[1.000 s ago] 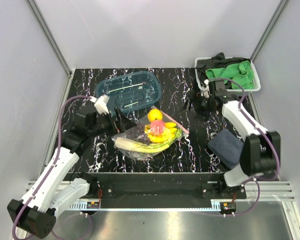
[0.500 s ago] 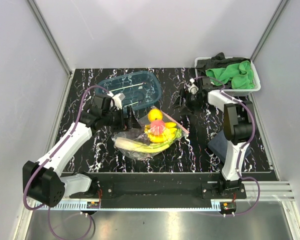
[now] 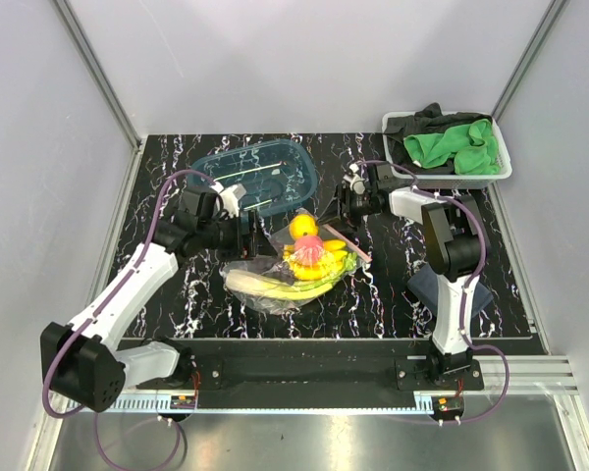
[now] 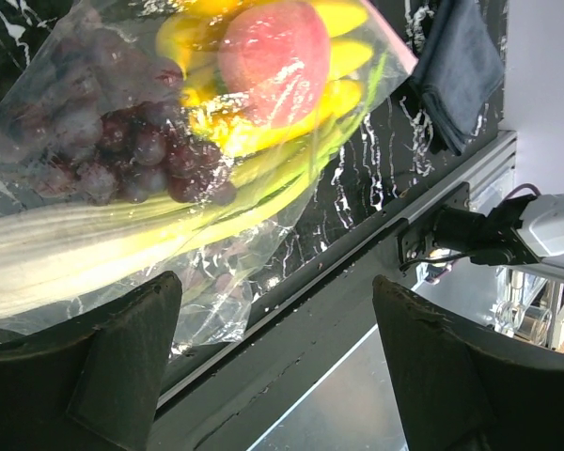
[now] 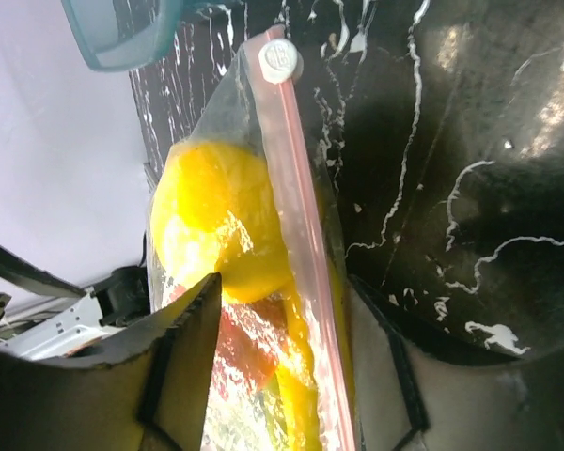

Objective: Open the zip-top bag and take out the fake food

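Clear crinkly zip-top bag [image 3: 293, 267] is lying on the black marbled worktop [image 3: 383, 294]. Left claw [image 3: 247, 234] and right claw [image 3: 343, 216] are gaping empty beside it; the right should be pinching the pink zip strip [image 5: 296, 235] squarely.

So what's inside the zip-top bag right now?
Inside the zip-top bag: an orange, peach, banana bunch, grapes and a leek. Anything beneath that pile is covered.

No writing, label, brand, number or sign is legible anywhere, whether on the clear crinkly plastic zip-top bag [image 3: 294, 267], the blue-tinted clear rectangular tray [image 3: 265, 162] or the black white-veined counter [image 3: 373, 294].
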Tool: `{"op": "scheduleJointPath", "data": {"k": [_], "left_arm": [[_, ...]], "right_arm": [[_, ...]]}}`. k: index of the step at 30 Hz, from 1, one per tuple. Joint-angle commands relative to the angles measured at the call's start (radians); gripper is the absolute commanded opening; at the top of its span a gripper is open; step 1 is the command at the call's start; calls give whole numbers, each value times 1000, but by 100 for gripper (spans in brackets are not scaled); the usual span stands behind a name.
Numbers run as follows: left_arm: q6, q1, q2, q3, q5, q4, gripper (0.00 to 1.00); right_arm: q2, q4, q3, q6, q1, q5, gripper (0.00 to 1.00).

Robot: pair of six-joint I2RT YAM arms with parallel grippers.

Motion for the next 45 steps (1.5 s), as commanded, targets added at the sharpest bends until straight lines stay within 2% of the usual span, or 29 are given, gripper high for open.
{"op": "scheduleJointPath", "data": {"k": [1, 2, 5, 6, 10, 11, 20, 24, 32, 36, 40, 45], "left_arm": [[1, -4, -55, -1, 54, 13, 84], [-3, -4, -68, -4, 57, 13, 83], [-19, -15, -97, -9, 62, 13, 82], [-25, -22, -105, -9, 59, 13, 82], [-62, -35, -151, -13, 48, 22, 82], [-69, -35, -157, -9, 45, 22, 82], [-169, -36, -216, 77, 17, 69, 82], [-174, -36, -211, 135, -6, 92, 83], [-125, -35, -104, 226, -24, 112, 86], [-24, -32, -56, 281, -10, 117, 88], [105, -3, -2, 327, 57, 123, 88], [211, 60, 70, 332, 285, 190, 82]], "right_arm": [[23, 116, -11, 66, -8, -57, 55], [28, 123, -9, 79, -5, -75, 47], [19, 198, -35, 158, -5, -95, 33], [14, 232, -38, 169, -5, -99, 21], [-50, 223, -43, 203, -5, -82, 1], [-62, 215, -41, 209, -5, -82, 0], [-248, 10, 54, 133, 51, -59, 0], [-346, -22, 60, 125, 75, -56, 0], [-469, -82, 40, 77, 112, -120, 0], [-535, -88, 5, 53, 123, -134, 0], [-558, -85, 0, 44, 126, -175, 0], [-561, -81, 5, 27, 126, -247, 0]]}}
